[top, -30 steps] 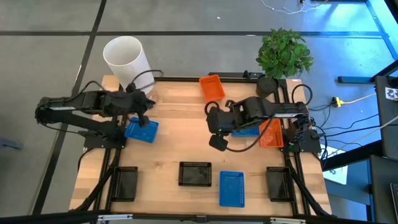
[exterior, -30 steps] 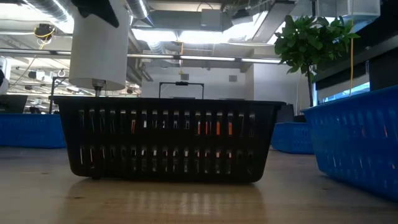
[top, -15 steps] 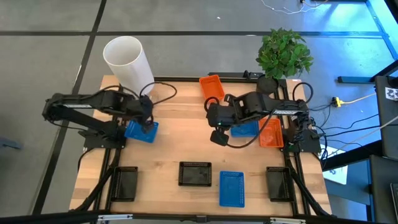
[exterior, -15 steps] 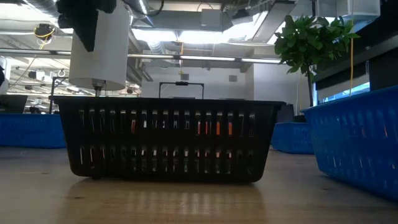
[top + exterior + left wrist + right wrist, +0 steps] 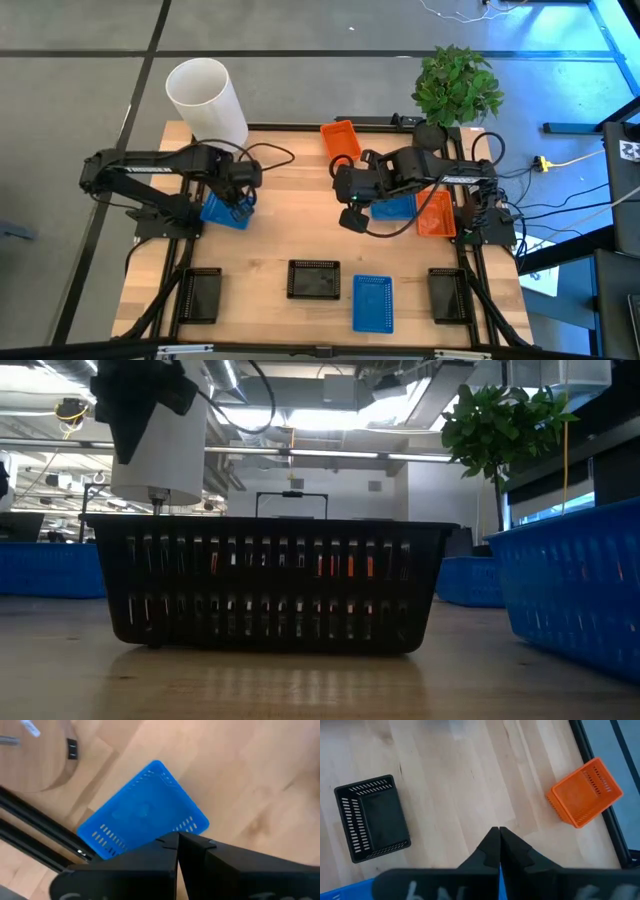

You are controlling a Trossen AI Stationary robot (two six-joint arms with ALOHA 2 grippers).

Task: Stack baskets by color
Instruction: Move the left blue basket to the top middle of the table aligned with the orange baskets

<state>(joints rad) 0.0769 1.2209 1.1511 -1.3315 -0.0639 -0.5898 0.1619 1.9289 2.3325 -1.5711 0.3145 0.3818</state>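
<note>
Eight baskets on the wooden table (image 5: 290,215) in the high view: three blue, two orange, and, going by the dark mesh trays along the near edge, at least one clearly black. Blue basket at the left (image 5: 227,211) under the left gripper (image 5: 243,205), long axis roughly across the table and slightly skewed. Blue basket at the right (image 5: 396,208) mostly hidden under the right arm, touching the orange basket at the right edge (image 5: 436,215), which runs front to back. Orange basket at the far edge (image 5: 341,140) tilted slightly off front-to-back. Black basket near the front centre (image 5: 314,279) lying crosswise; blue basket beside it (image 5: 372,302) running front to back. Two dark trays at the front corners (image 5: 201,294) too dim to judge. Left gripper with fingers pressed together above the left blue basket, holding nothing. Right gripper (image 5: 350,219) also pinched together, empty, over bare wood near the table's middle.
</note>
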